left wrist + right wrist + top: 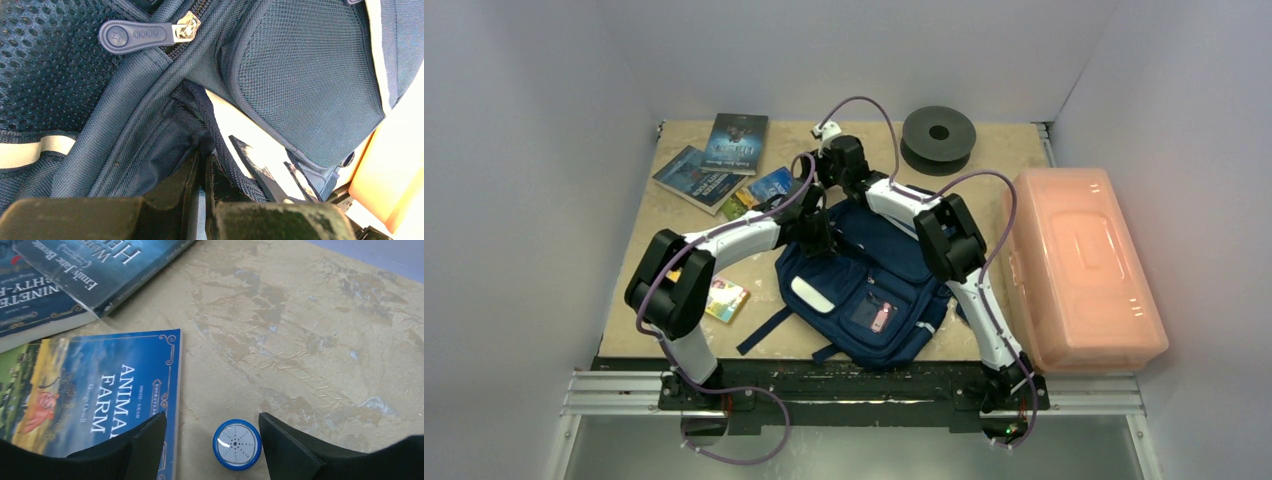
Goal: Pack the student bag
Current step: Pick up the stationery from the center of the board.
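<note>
The student bag [864,295], a navy blue fabric backpack with pale trim and white-patched front pockets, lies flat in the middle of the tabletop [994,150]. It sits between my two arms, pockets up, with its dark straps trailing toward the near edge.

I judge it soft and light. It will sag and fold wherever it is not held, so I would take it by the stiffer bound rim of the opening or along the zipper line, not by the loose mesh of the side pocket.

My left claw [204,167] is closed tight and, as far as I can see, pinches that bound rim, below the navy rubber zipper pull [135,36].

My right claw [212,427] stands wide open with nothing in it, low over the tabletop beyond the bag. Its fingers sit either side of a small round blue-rimmed disc [237,444], just beside the blue "Animal Farm" paperback [100,395].
</note>
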`<action>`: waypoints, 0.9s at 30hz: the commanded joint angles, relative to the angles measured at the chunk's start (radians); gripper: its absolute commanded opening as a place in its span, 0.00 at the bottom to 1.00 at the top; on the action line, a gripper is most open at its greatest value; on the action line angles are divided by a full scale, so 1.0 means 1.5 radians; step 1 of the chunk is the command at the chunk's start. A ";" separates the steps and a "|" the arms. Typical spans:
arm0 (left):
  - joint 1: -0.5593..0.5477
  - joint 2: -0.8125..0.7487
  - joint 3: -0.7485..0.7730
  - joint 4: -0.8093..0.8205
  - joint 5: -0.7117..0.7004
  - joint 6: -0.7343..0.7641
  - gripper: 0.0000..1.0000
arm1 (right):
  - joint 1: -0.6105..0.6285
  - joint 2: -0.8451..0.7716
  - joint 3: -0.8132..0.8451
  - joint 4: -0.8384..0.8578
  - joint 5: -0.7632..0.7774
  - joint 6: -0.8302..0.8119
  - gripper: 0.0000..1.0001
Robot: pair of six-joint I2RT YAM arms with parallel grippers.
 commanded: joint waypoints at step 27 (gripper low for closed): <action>0.001 -0.036 0.001 0.061 0.044 0.002 0.00 | 0.002 -0.679 -0.602 -0.056 -0.225 0.201 0.00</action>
